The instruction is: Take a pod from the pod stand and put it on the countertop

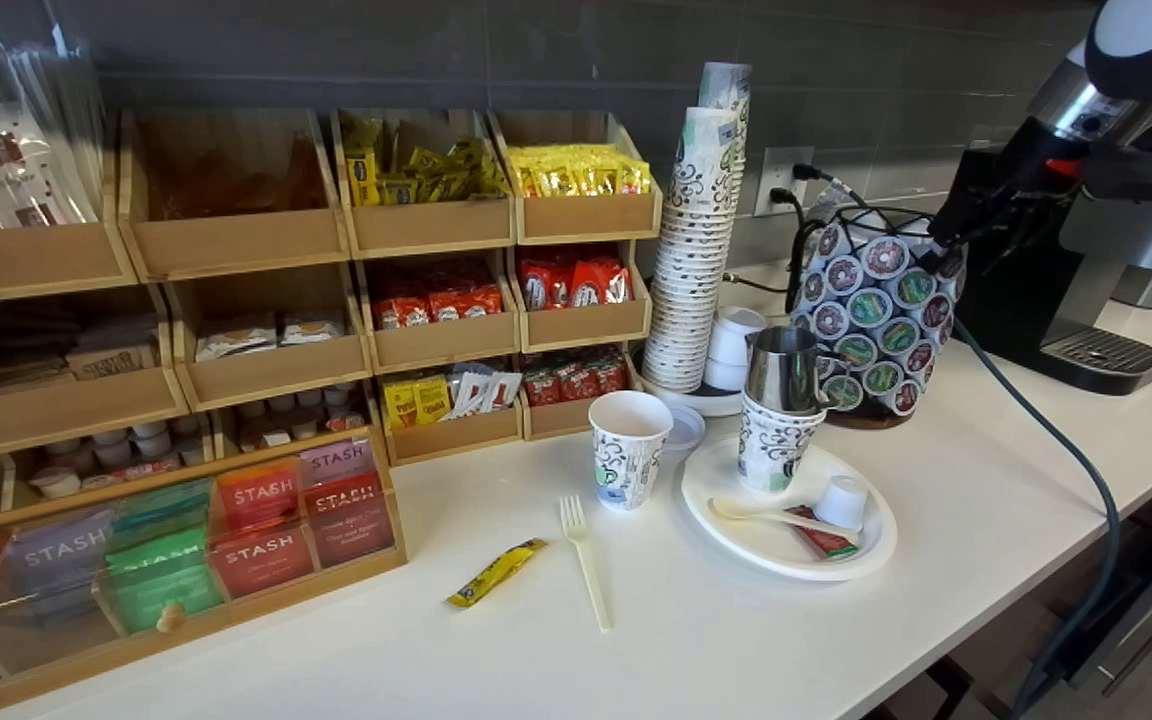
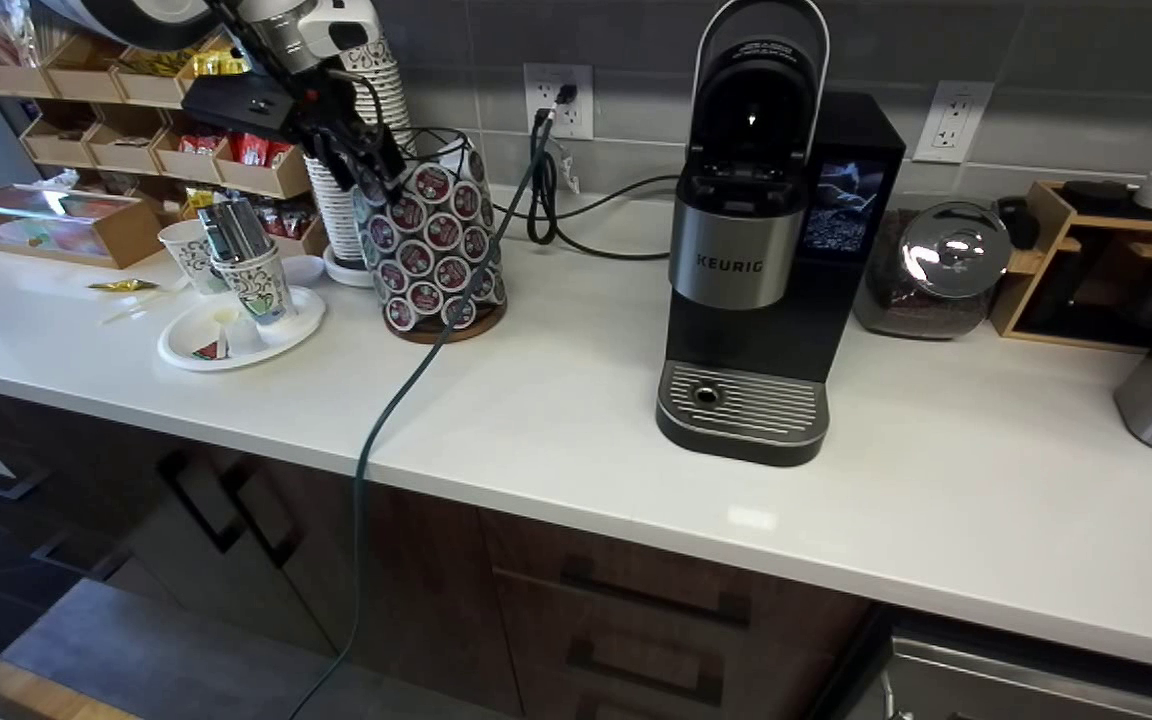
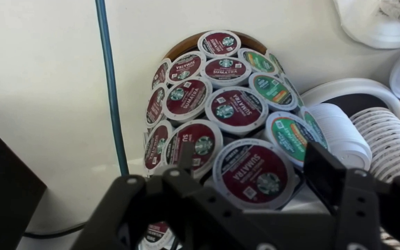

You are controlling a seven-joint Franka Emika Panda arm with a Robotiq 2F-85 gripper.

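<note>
Looks like pre-grasp: black two-finger pincer [image 3: 251,152] is spread, straddling maroon-topped, white-rimmed round pod [image 3: 253,175] in dark rounded wire pod stand [image 3: 182,47]; next, close, pull clear, head for smooth cream desk [image 2: 576,420]

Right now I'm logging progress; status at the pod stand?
Gripper open at a Sumatra pod. Pod in the pod stand, ungripped. Teal cable alongside, apparently no obstacle.

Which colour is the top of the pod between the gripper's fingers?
The pod has a mostly maroon, white-rimmed top; clearest in the wrist view.
</note>
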